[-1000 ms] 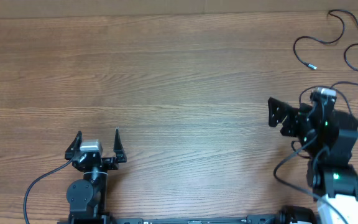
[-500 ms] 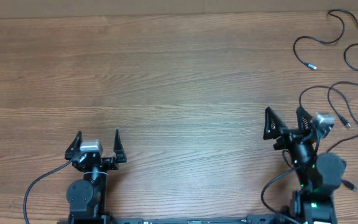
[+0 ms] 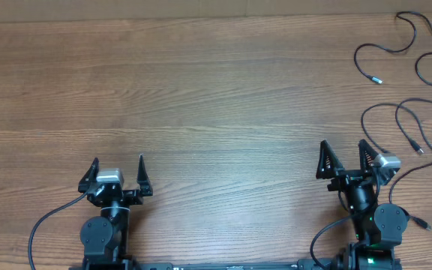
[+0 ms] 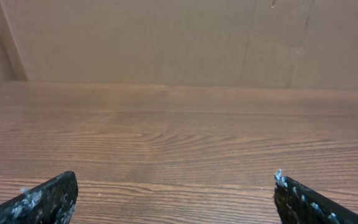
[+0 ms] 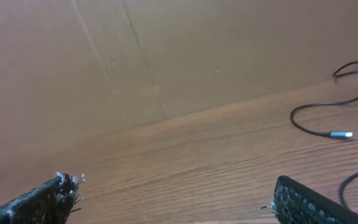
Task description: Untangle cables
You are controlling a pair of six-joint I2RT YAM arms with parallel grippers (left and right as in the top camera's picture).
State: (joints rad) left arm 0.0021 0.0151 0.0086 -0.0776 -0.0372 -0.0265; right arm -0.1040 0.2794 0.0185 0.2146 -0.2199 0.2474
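Left claw (image 3: pixel 118 160) and right claw (image 3: pixel 343 144) both gape wide, empty. The cables (image 3: pixel 376 79) lie as loose wavy loops along the worktop's (image 3: pixel 216 97) right edge, one curling just beside the right claw.

We see the right gripper (image 3: pixel 343 147) pull back to the counter's (image 3: pixel 201 112) near edge and turn to face straight ahead, so the cables (image 3: pixel 418 149) it was covering are now in plain view.

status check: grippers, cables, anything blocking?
Left gripper jaws open, empty. Right gripper jaws open, empty. Cables in loose loops at far right of table, not held. Nothing in the way.
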